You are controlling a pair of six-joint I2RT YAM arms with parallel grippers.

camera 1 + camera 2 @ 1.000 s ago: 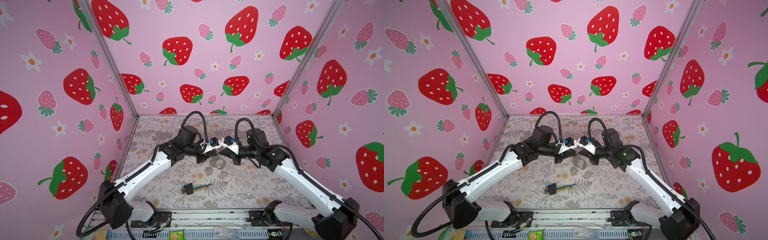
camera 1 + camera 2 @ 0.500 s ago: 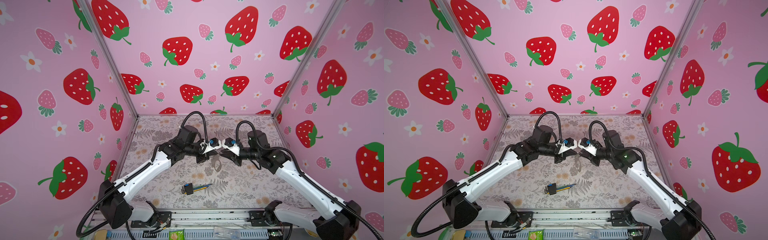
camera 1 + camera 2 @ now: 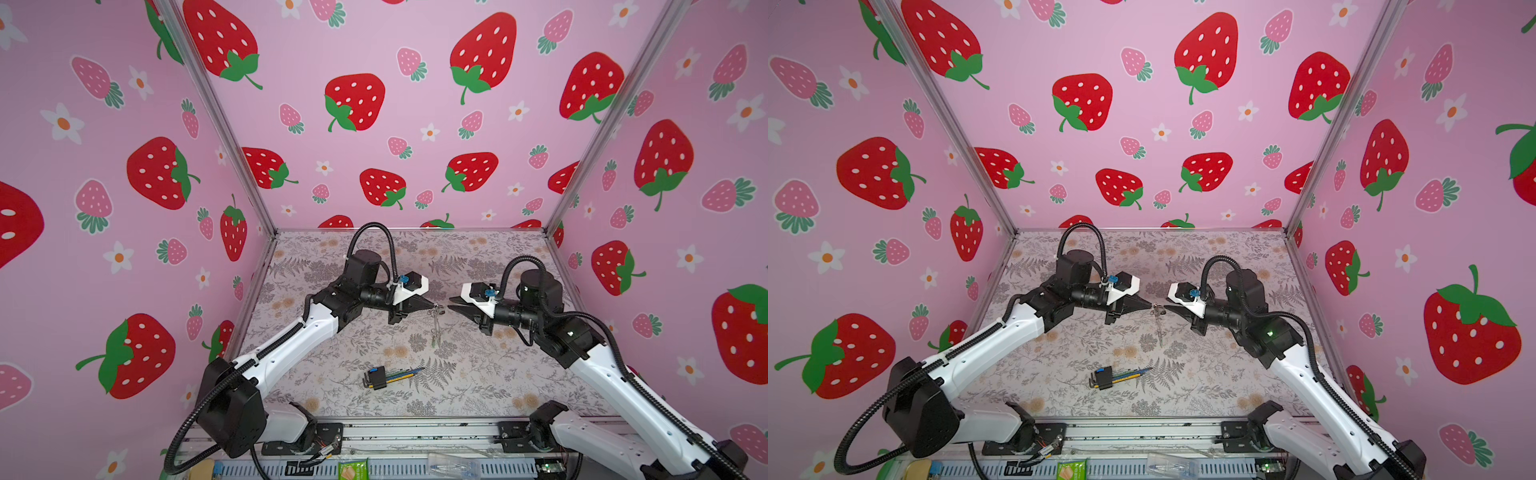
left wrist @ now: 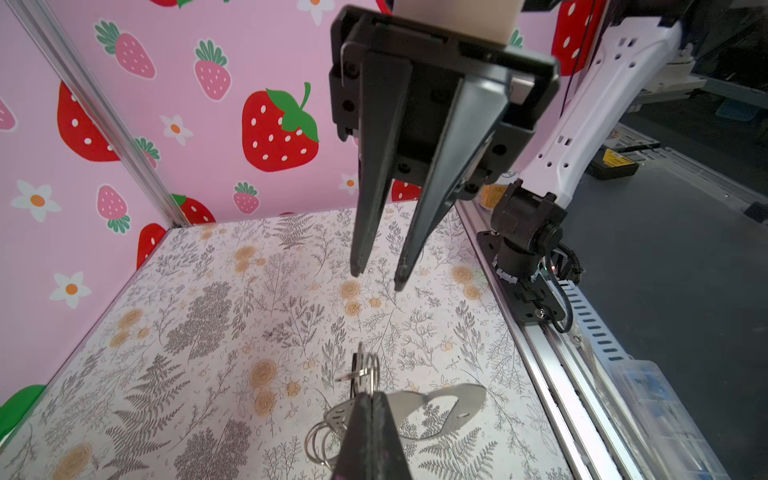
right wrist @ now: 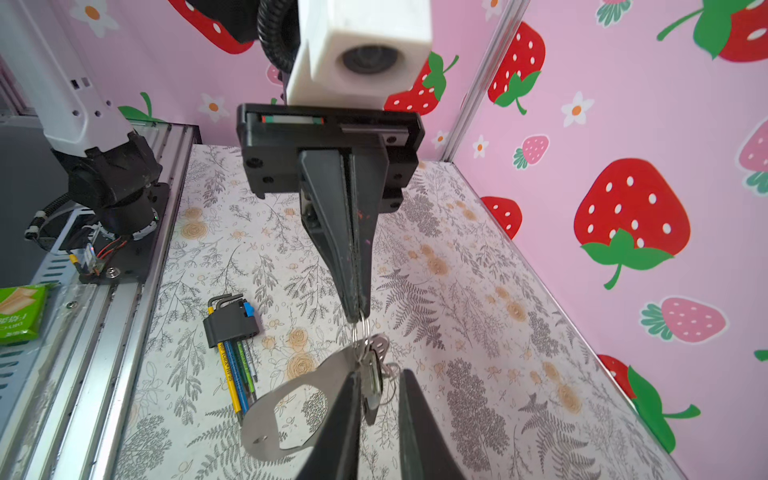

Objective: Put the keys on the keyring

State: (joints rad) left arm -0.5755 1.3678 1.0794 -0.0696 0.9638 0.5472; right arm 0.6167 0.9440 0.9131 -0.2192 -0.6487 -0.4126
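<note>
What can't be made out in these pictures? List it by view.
- Both top views: the keys hanging from the left pincer are too small to count.
- Right wrist view: the keys overlap beyond the right pincer; their threading is unclear.
- Left wrist view: the left pincer's own fingers cover the middle of the keyring.

The left gripper pinches the keyring in its jaws, dangling just beside the right gripper.

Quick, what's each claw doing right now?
Left claw: closed, holding the keyring.
Right claw: open, holding nothing.
</note>
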